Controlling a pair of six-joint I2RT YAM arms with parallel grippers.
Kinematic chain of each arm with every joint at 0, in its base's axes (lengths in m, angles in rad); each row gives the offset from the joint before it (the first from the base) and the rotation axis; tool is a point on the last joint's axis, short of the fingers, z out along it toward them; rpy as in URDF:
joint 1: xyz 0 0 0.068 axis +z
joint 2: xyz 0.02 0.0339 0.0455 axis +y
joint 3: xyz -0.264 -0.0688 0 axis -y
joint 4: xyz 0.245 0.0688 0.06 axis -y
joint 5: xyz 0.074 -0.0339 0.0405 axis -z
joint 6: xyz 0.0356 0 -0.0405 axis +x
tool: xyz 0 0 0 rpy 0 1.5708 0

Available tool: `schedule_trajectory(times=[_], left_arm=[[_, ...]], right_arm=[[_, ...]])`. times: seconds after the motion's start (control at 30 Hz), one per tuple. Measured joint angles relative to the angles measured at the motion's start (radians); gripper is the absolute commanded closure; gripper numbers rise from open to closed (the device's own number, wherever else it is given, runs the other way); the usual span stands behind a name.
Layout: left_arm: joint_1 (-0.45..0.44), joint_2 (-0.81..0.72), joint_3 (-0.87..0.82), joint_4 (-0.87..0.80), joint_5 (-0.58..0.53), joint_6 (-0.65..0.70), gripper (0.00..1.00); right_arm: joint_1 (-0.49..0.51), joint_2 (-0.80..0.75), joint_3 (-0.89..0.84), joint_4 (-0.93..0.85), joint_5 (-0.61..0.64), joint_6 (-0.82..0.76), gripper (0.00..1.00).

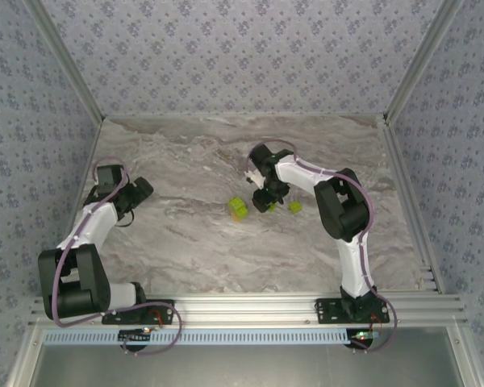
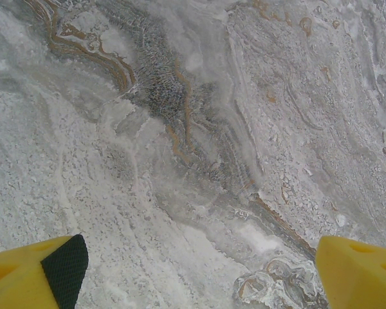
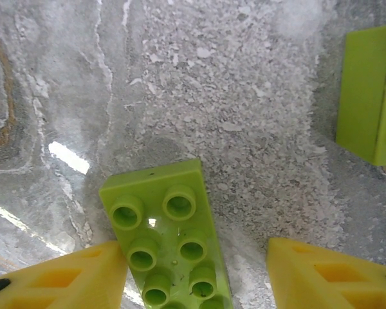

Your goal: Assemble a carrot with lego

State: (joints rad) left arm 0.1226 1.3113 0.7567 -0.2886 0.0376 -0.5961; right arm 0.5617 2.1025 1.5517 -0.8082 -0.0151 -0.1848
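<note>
Our right claw (image 3: 196,257) sits open astride the green brick (image 3: 167,235), which hugs one finger (gap on the other side). We'd centre before squeezing. Our left claw (image 2: 199,273) hangs open.

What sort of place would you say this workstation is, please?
Probably an enclosed robot test cell: a marble-patterned table boxed in by patterned wall panels, with the left arm and right arm bolted to an aluminium rail.
</note>
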Motion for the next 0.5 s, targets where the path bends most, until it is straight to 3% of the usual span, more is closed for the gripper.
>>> schedule_trajectory(times=[0.5], left_arm=[[0.000,0.000,0.000,0.000,0.000,0.000,0.07]], right_arm=[[0.018,0.016,0.022,-0.009,0.030,-0.020,0.46]])
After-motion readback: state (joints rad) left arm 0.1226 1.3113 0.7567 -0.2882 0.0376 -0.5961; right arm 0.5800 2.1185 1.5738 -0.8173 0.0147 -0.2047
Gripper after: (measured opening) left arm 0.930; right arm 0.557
